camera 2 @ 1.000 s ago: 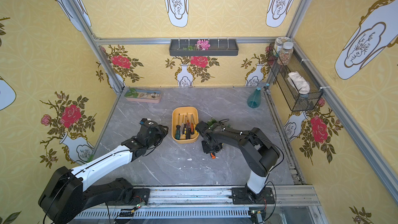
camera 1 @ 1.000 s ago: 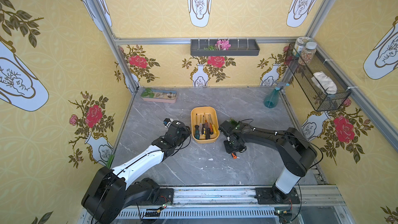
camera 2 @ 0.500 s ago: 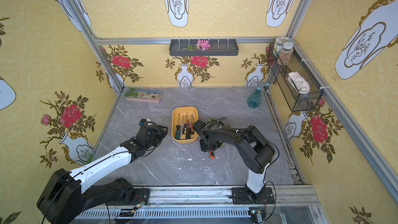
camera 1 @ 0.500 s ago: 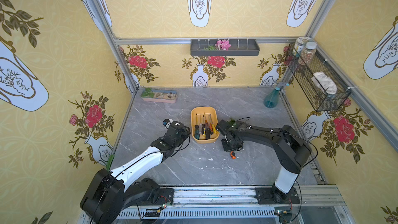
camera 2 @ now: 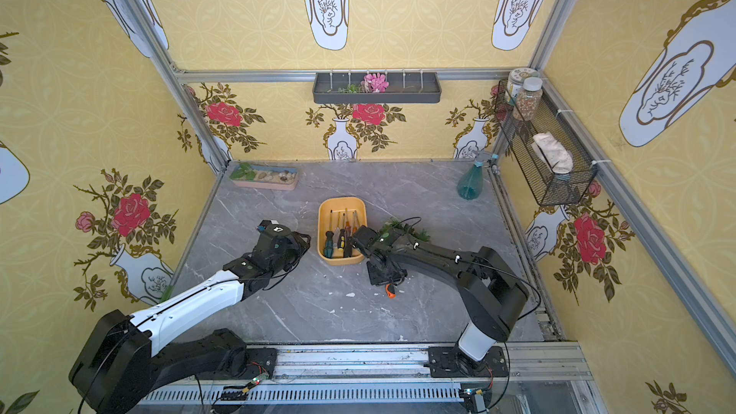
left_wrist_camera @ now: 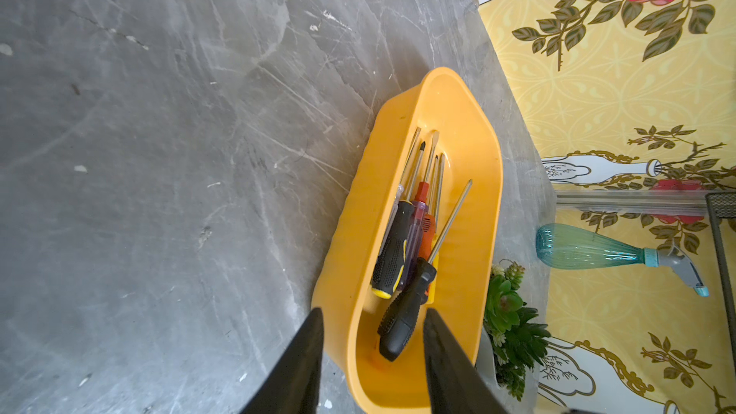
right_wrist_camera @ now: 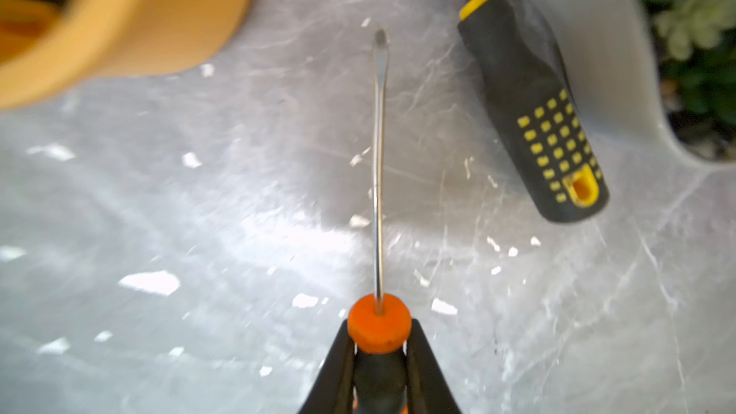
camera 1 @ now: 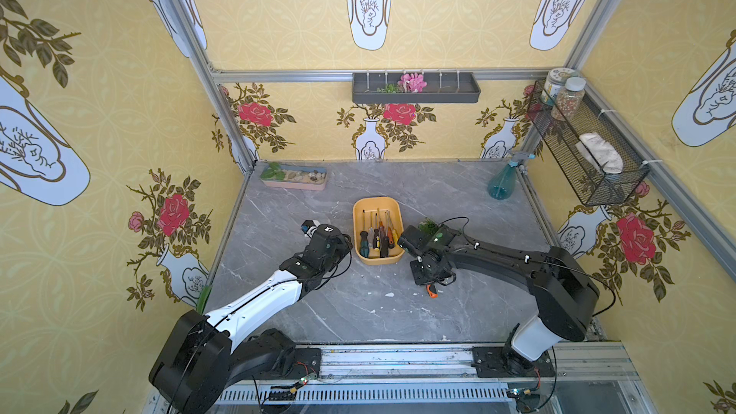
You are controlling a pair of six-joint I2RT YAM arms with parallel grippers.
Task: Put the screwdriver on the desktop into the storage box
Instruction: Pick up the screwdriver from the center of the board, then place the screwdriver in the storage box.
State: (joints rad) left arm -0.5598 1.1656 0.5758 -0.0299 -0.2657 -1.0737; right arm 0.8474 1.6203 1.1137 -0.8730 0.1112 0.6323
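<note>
- Gripping the screwdriver (right_wrist_camera: 377, 193) by its handle just behind the orange collar, my right hand (right_wrist_camera: 379, 332) has its jaws closed snugly on it. The bare shaft runs straight out ahead of the hand, low over the desk (camera 1: 358, 312). I cannot tell whether the tip is clear of the surface.
- In both top views only the orange butt shows, poking out from under the hand toward the robot's base, so I read the long axis as running near-to-far.
- The storage box (camera 1: 376, 200) has its long side running the same way, and the stored screwdrivers (camera 1: 376, 238) lie along it with their handles at the near end.
- The box sits just beside my right hand, on the robot's left and slightly farther from the base. In the right wrist view its rounded corner is off to one side of the shaft tip, not ahead of it. I judge the move to be a lift over the wall and a shift leftward, with little turning needed.
- A black-and-yellow screwdriver (right_wrist_camera: 533, 113) lies on the desk on the shaft's other side, beside the white dish (right_wrist_camera: 621, 53) of succulents, and is not yet boxed.
- My left hand (left_wrist_camera: 372, 312) is partly open and holds nothing. It is above the desk beside the box's left long side, and I cannot tell whether it touches.
</note>
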